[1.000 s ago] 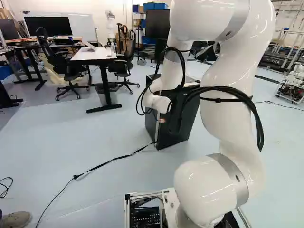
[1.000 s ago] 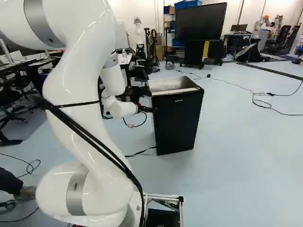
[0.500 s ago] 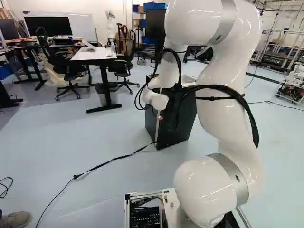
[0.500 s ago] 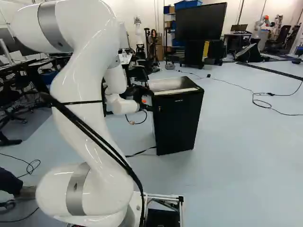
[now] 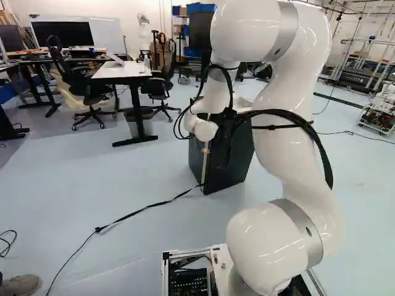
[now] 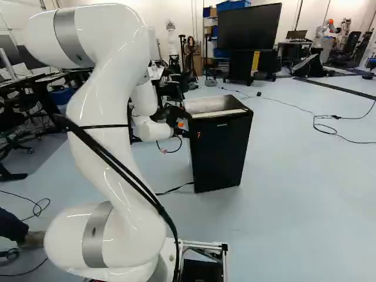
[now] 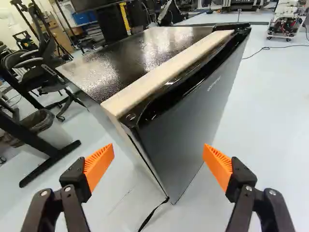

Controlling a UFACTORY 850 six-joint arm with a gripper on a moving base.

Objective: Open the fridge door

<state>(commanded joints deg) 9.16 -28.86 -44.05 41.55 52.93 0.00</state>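
**Your gripper was spread near fridge**

Orange pads stood wide apart, fridge edge ahead between them. Fridge stood on floor, door closed. Black cable trailed from its foot.

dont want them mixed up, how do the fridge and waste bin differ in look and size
The fridge is a large dark box; the waste bin is much smaller and pale grey. The fridge has a flat, closed top; the waste bin holds a dark liner. Both stand on the floor.
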